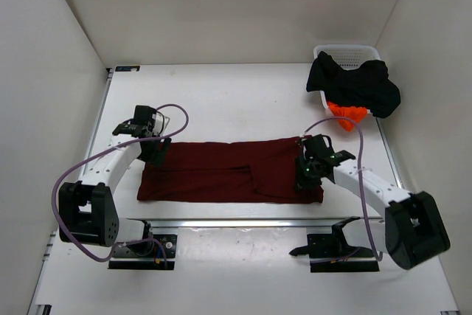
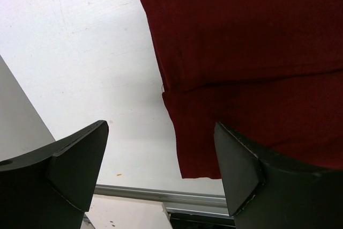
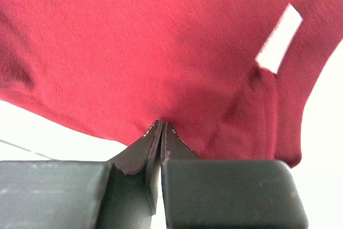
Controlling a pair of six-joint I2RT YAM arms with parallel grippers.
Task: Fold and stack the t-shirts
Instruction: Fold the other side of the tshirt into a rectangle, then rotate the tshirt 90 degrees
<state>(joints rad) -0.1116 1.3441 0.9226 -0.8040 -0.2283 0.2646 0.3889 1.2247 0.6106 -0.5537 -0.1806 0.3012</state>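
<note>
T-shirt, dark red soft cloth, flat in long band across tabletop centre. Right end effector pinched on its right end; left end effector wide over left end. Black cloth t-shirt draped over white mesh basket far right, bright orange cloth t-shirt touching its near side.

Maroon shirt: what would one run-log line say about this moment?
maroon t-shirt: spread on table | left pincer: open over its left edge | right pincer: shut on its right end | black t-shirt, orange t-shirt: at basket
</note>
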